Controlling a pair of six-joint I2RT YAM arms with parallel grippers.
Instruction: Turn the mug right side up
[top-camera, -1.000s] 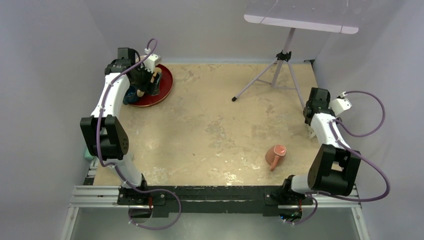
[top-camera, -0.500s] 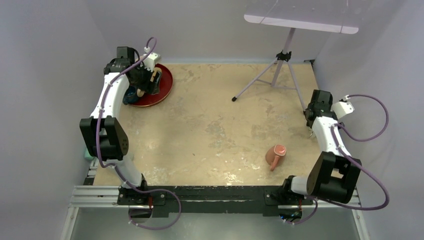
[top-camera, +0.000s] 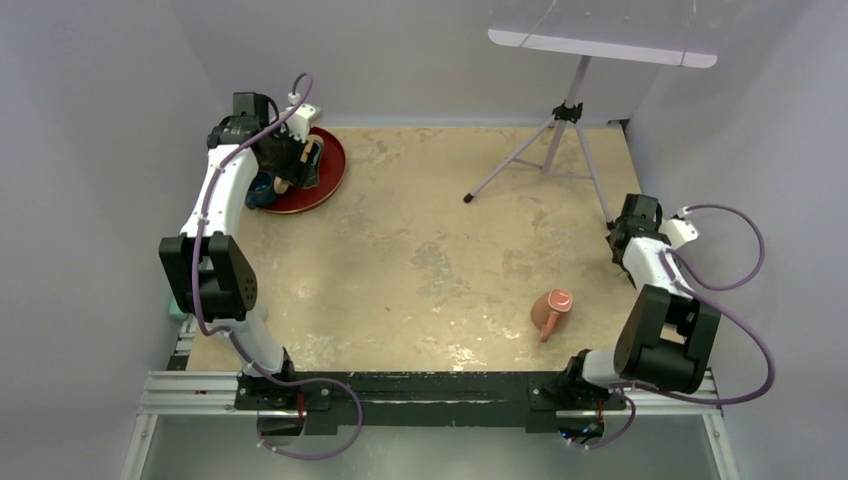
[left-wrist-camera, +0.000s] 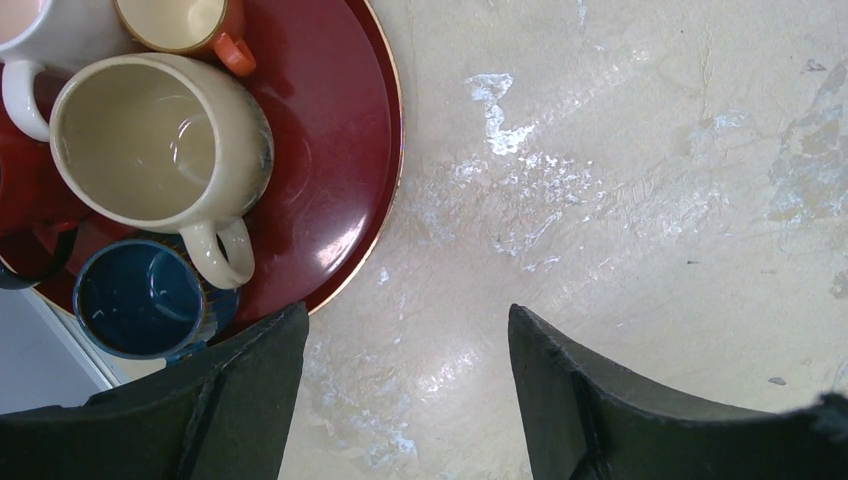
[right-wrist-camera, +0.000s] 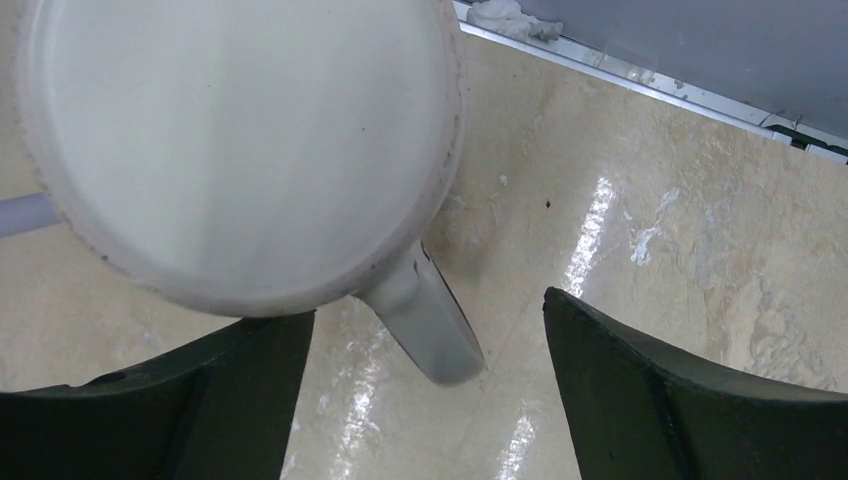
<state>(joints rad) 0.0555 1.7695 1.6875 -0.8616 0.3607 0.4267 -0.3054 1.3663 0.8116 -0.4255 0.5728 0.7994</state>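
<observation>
A pink mug (top-camera: 551, 310) stands upside down on the tan table, front right, with its base facing up and its handle pointing to the near edge. It shows in neither wrist view. My right gripper (top-camera: 625, 247) is open and empty at the right table edge, well behind and to the right of the mug; its jaws stand wide apart in the right wrist view (right-wrist-camera: 430, 305). My left gripper (top-camera: 290, 165) is open and empty over the red tray at the back left, and in the left wrist view (left-wrist-camera: 405, 315) its jaws hang over bare table beside the tray rim.
The red tray (left-wrist-camera: 335, 150) holds a cream mug (left-wrist-camera: 160, 140), a blue mug (left-wrist-camera: 140, 300), an orange mug (left-wrist-camera: 190, 20) and a white mug (left-wrist-camera: 40, 40), all upright. A tripod (top-camera: 560, 135) stands at the back right. A pale round blurred shape with a stub (right-wrist-camera: 240, 140) fills the right wrist view.
My right wrist has moved nearer along the right table edge, its cable loop folding down with it. The left arm has shifted only slightly. The pink mug has not moved.
</observation>
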